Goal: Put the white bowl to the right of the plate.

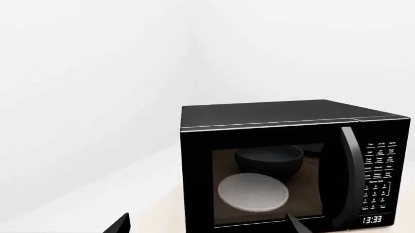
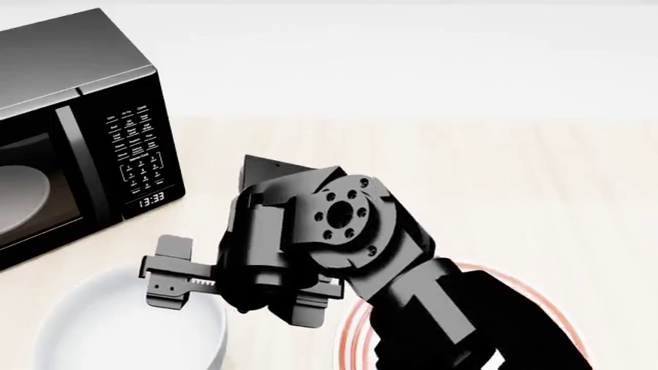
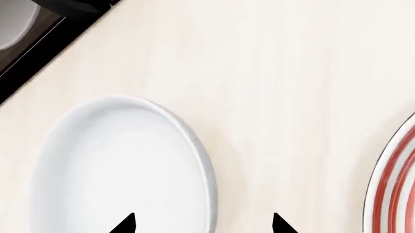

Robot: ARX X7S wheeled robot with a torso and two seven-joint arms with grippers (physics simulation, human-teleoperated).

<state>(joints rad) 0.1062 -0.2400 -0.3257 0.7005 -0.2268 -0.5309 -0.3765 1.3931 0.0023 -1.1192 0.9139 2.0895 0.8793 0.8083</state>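
The white bowl sits on the pale wooden table at the lower left of the head view, in front of the microwave. The plate with red rings lies to the bowl's right, mostly hidden under my right arm. My right gripper hangs over the bowl's right side. In the right wrist view this gripper is open, with one fingertip over the inside of the bowl and the other over the table outside its rim. The plate's edge shows off to the side. My left gripper is open and empty, facing the microwave.
A black microwave stands at the back left with its door shut. In the left wrist view a pale glass disc and a dark bowl shape show in the door glass. Bare table stretches to the right.
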